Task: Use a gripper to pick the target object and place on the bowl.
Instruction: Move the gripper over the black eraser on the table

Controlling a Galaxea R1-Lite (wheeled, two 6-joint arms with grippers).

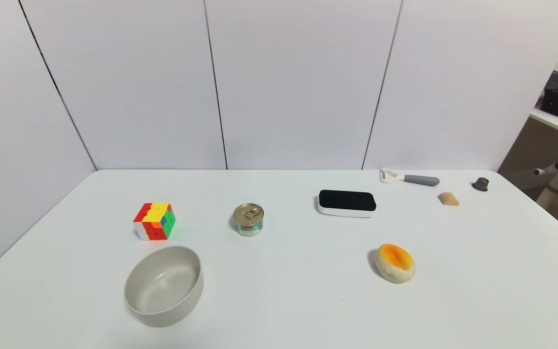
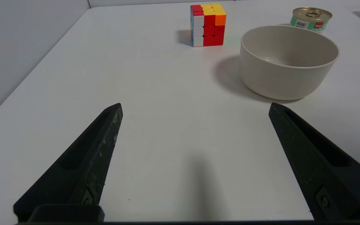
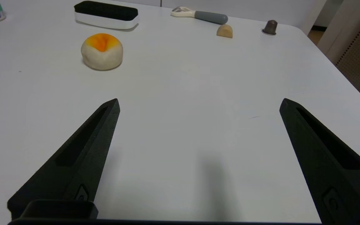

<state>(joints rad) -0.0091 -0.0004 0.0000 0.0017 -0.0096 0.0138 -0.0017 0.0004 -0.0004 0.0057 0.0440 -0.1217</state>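
Note:
The target block (image 1: pixel 347 202), black felt top on a white base, lies flat toward the back of the white table, right of centre; it also shows in the right wrist view (image 3: pixel 106 14). The grey-beige bowl (image 1: pixel 164 285) stands empty at the front left, and shows in the left wrist view (image 2: pixel 287 61). My left gripper (image 2: pixel 195 107) is open and empty, low over bare table short of the bowl. My right gripper (image 3: pixel 199 104) is open and empty over bare table, well short of the block. Neither arm shows in the head view.
A puzzle cube (image 1: pixel 154 221) and a gold-lidded tin can (image 1: pixel 248 219) stand behind the bowl. A white-and-orange bun (image 1: pixel 394 262) lies in front of the block. A peeler (image 1: pixel 409 178), a tan piece (image 1: pixel 448 198) and a dark cap (image 1: pixel 480 183) lie at the back right.

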